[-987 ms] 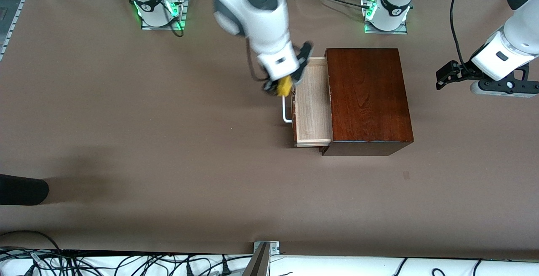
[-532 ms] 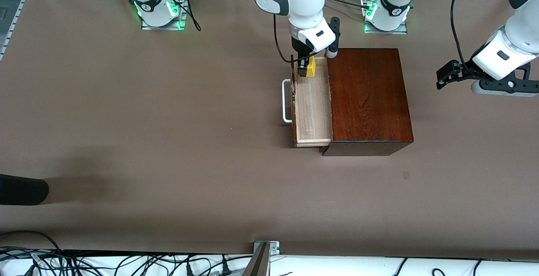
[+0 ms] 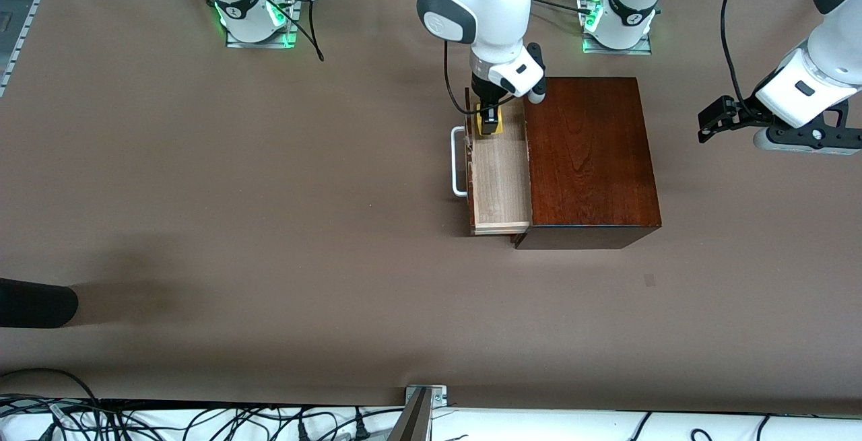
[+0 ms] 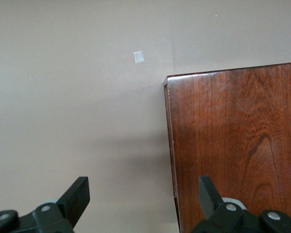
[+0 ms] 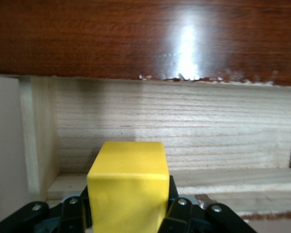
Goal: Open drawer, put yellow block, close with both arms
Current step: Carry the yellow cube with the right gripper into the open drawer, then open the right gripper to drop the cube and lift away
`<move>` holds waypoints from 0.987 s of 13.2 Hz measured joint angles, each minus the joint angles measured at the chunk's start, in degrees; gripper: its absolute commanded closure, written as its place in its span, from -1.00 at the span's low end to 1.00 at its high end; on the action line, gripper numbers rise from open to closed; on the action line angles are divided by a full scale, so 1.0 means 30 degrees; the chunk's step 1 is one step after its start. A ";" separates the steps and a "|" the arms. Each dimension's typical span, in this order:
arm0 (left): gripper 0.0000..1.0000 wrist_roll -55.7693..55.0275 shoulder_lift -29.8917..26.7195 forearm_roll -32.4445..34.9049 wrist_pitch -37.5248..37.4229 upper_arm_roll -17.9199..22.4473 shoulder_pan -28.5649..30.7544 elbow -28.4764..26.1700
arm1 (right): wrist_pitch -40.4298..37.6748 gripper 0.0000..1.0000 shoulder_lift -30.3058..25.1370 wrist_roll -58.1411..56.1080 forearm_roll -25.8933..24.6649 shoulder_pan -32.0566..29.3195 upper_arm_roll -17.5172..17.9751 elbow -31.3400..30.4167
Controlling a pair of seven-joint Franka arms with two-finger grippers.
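Observation:
The drawer (image 3: 500, 188) stands pulled out of the dark mahogany box (image 3: 589, 158), with its white handle (image 3: 458, 161) toward the right arm's end of the table. My right gripper (image 3: 489, 122) is shut on the yellow block (image 3: 489, 126) and holds it over the pale tray, at the tray's end farthest from the front camera. In the right wrist view the block (image 5: 127, 184) sits between the fingers above the tray floor (image 5: 194, 126). My left gripper (image 3: 707, 124) is open and empty. It waits over the table beside the box (image 4: 233, 145), at the left arm's end.
A small pale patch (image 4: 139, 57) lies on the brown table near the box corner. A black object (image 3: 34, 303) juts in at the table edge on the right arm's end. The arm bases (image 3: 256, 17) (image 3: 616, 23) stand along the table's edge farthest from the front camera.
My right gripper has carried the yellow block from over the drawer's handle to over the tray and turned upright. The left arm has not moved.

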 measured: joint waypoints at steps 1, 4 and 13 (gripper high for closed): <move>-1.00 0.0000 0.0000 0.0000 -0.0001 0.0000 0.0000 0.0000 | 0.0002 1.00 0.0137 -0.0242 0.0000 -0.0001 -0.0013 0.0083; -1.00 0.0000 0.0000 0.0000 -0.0001 -0.0002 -0.0004 0.0004 | 0.0004 1.00 0.0546 -0.0449 -0.0003 0.0000 -0.0086 0.0373; -1.00 -0.0001 0.0000 0.0000 -0.0002 -0.0004 -0.0005 0.0018 | 0.0087 0.66 0.1835 -0.0712 -0.0225 0.0001 -0.0190 0.1150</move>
